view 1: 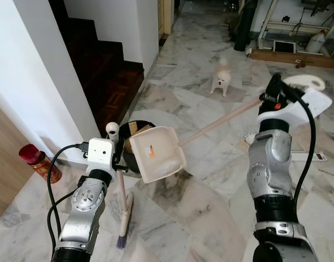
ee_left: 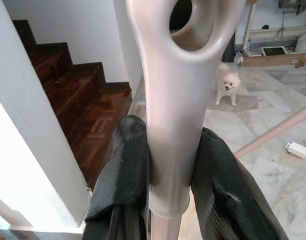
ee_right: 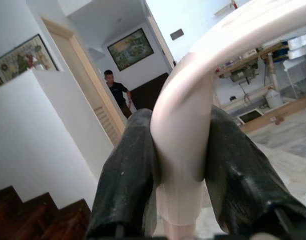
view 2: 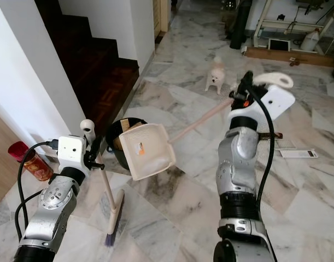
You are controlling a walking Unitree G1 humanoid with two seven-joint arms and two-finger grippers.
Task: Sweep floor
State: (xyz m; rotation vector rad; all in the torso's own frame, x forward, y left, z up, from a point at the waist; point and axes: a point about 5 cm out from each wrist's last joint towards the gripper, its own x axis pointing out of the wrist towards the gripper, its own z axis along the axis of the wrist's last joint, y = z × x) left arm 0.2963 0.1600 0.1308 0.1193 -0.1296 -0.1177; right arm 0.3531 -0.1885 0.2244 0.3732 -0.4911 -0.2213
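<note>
The grey-veined white marble floor (view 1: 210,202) runs back past a dark wooden staircase (view 1: 109,71) on the robot's left, where a small white dog (view 1: 222,78) stands well beyond the arms. The right arm is raised with its elbow bent, and the right gripper (ee_right: 180,165) has its black fingers (ee_right: 127,170) closed on the curved handle of a cream long-handled plastic dustpan (view 1: 157,154), whose pan hangs tilted over a black round bin (view 1: 135,143). The left arm reaches forward, lower down. The left gripper (ee_left: 168,170) is clamped around the looped grey handle top of a cream-handled broom (view 1: 123,204), which stands near upright with its bristles on the floor. A red tin canister (view 1: 40,162) stands by the white wall.
</note>
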